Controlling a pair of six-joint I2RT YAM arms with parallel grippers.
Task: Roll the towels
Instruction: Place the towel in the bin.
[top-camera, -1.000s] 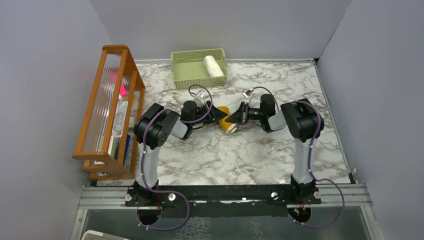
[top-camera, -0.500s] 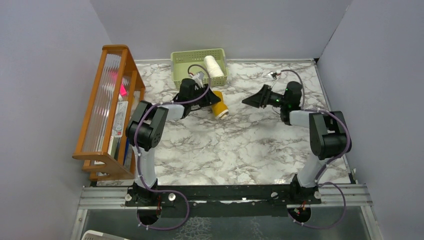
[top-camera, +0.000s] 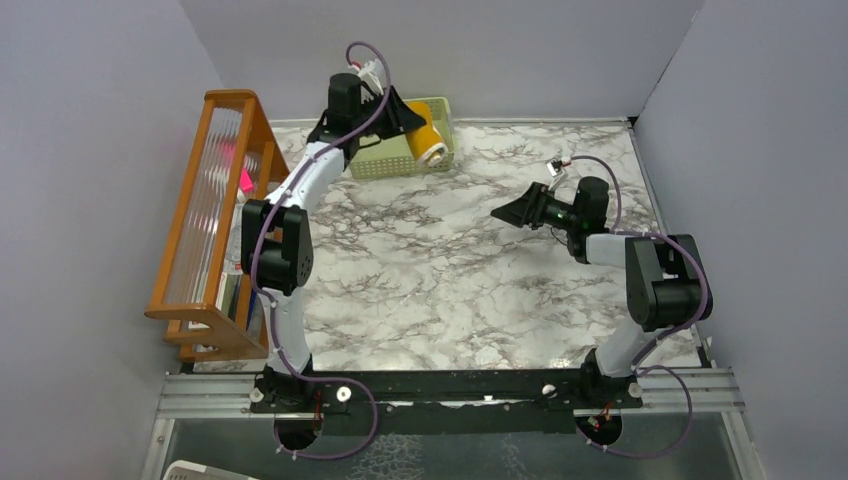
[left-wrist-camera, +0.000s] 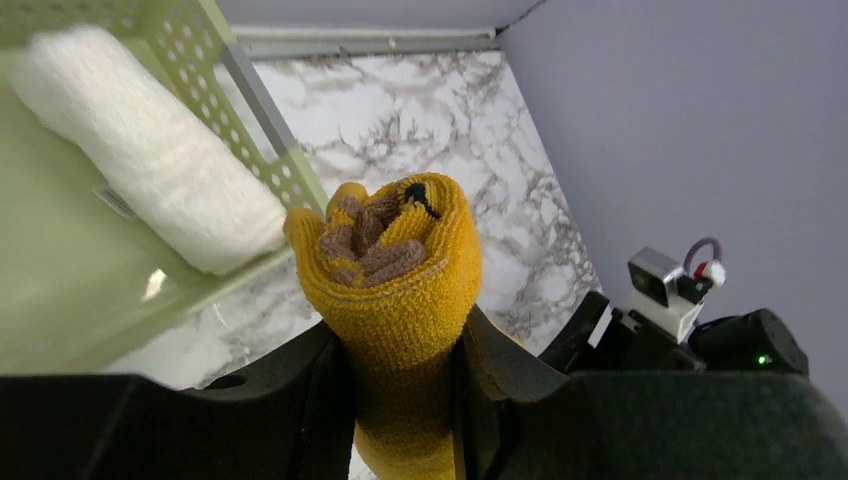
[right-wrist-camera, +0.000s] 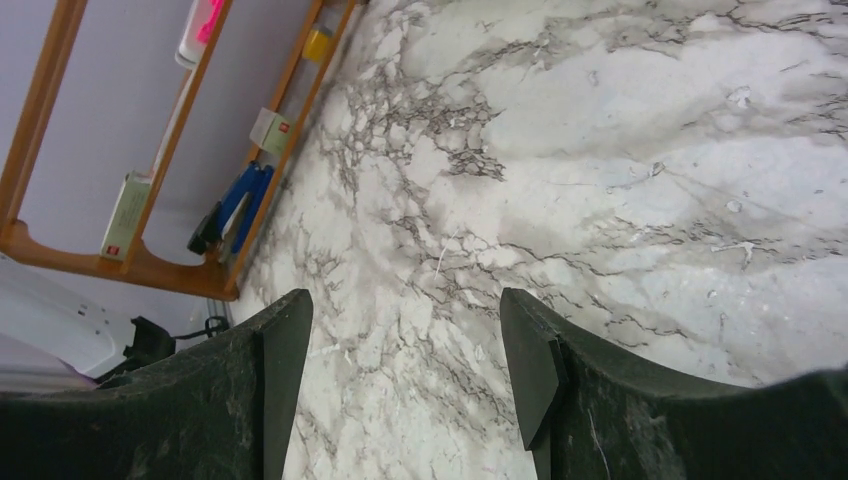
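Top view: your left gripper (top-camera: 418, 128) pinches the rolled mustard towel (top-camera: 430, 147) over the green basket (top-camera: 375, 165) at 12 o'clock; both towels look rolled, so I'd say only the drop-off is left. Left wrist: it's a tight fat cylinder with a brownish core, and the cream towel (left-wrist-camera: 140, 180) lies rolled in the basket at 10 o'clock. Right wrist: right gripper (right-wrist-camera: 405, 360) is spread and empty over the marble table (right-wrist-camera: 620, 150).

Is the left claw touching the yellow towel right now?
Touching: the left wrist view shows the left claw squeezing the yellow towel between both fingers.
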